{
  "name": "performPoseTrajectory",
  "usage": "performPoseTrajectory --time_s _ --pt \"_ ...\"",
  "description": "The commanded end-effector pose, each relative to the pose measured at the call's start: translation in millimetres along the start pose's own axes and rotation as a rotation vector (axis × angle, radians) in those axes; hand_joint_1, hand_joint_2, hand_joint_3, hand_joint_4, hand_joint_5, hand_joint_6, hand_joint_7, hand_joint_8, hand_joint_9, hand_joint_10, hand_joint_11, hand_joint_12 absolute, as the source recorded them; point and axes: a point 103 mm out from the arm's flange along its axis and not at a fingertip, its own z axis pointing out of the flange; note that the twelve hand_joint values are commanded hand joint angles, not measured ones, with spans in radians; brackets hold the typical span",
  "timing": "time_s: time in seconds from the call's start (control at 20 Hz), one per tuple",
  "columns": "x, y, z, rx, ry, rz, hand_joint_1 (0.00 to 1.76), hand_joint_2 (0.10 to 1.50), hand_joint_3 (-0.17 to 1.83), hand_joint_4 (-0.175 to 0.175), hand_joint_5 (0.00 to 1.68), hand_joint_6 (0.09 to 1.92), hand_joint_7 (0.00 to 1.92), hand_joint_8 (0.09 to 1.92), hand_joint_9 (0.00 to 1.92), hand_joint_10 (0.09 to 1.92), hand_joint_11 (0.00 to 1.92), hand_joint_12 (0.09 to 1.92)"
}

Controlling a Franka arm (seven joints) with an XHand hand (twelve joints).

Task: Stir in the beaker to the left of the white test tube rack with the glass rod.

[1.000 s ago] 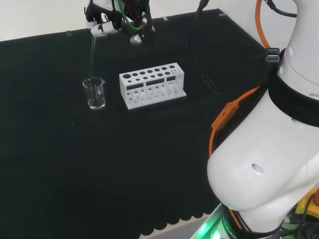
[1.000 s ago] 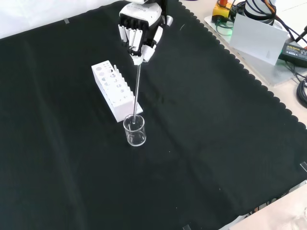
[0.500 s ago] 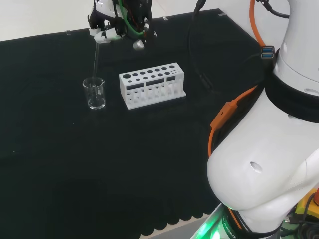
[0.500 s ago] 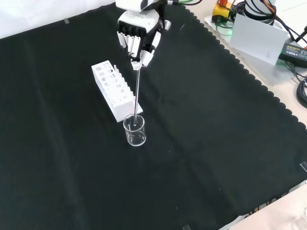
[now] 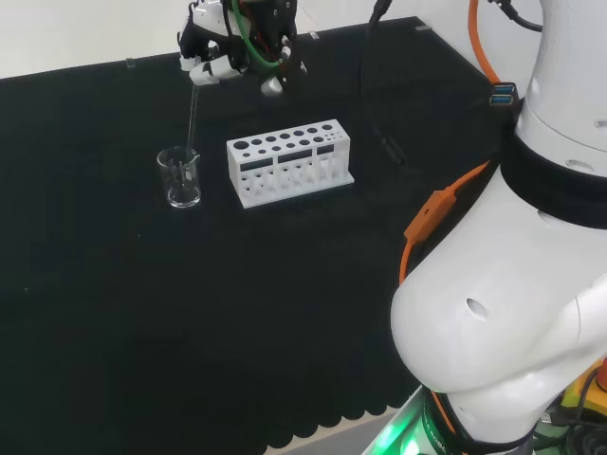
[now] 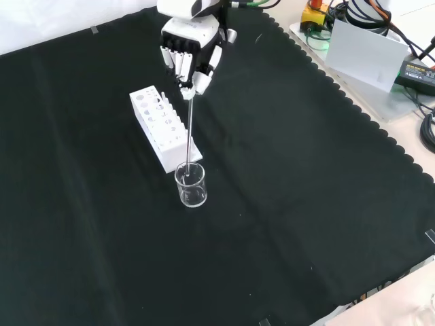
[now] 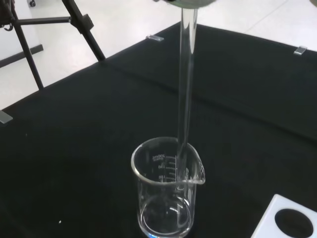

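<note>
In the front view the robot hand (image 6: 189,54) hangs above the black-clothed surface (image 6: 306,204), its fingers curled round the upper end of the glass rod (image 6: 189,129), pinching it. The rod runs down from the fingers toward six o'clock, slightly tilted, and its lower end stands inside the clear beaker (image 6: 191,185). The beaker stands upright on the cloth, just beside the near end of the white test tube rack (image 6: 162,127), at about five o'clock from the rack's middle in this view.

In the head view the robot hand (image 5: 213,57) is at about eleven o'clock from the rack (image 5: 289,161), and the rod (image 5: 193,118) drops from it into the beaker (image 5: 180,176), which sits at nine o'clock from the rack, near it but not touching.

The wrist view shows the rod (image 7: 185,89) entering the beaker (image 7: 166,191) close to the pouring lip and reaching down toward the bottom; whether its tip touches the glass floor I cannot tell. The beaker carries printed graduation marks, and whether it holds any liquid I cannot tell. A corner of the rack (image 7: 287,220) with one round hole lies beside it
</note>
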Motion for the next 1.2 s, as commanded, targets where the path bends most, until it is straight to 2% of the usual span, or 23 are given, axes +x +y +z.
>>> performPoseTrajectory --time_s 0.05,0.3,0.4,0.55,0.85,1.2 --pt "-0.9 8.8 19.6 0.033 0.010 -0.041 1.22 1.08 -0.17 -0.175 1.26 0.58 1.62 0.77 1.89 0.48 1.74 0.72" --pt "-0.3 15.3 24.7 0.041 0.014 -0.057 1.22 1.08 -0.17 -0.175 1.26 0.58 1.62 0.77 1.89 0.48 1.74 0.72" --pt "1.0 16.8 25.7 0.042 0.016 -0.063 1.28 1.07 -0.17 -0.175 1.26 0.57 1.41 0.64 1.88 0.48 1.72 0.73" --pt "2.4 17.4 24.9 0.040 0.017 -0.067 1.31 1.07 -0.17 -0.175 1.26 0.56 1.31 0.58 1.87 0.48 1.71 0.73" --pt "2.9 18.0 25.1 0.037 0.020 -0.073 1.31 1.07 -0.17 -0.175 1.26 0.55 1.30 0.57 1.87 0.48 1.71 0.73" --pt "6.9 31.9 30.7 0.064 0.018 -0.091 1.31 1.07 -0.17 -0.175 1.26 0.55 1.30 0.57 1.87 0.48 1.71 0.73"
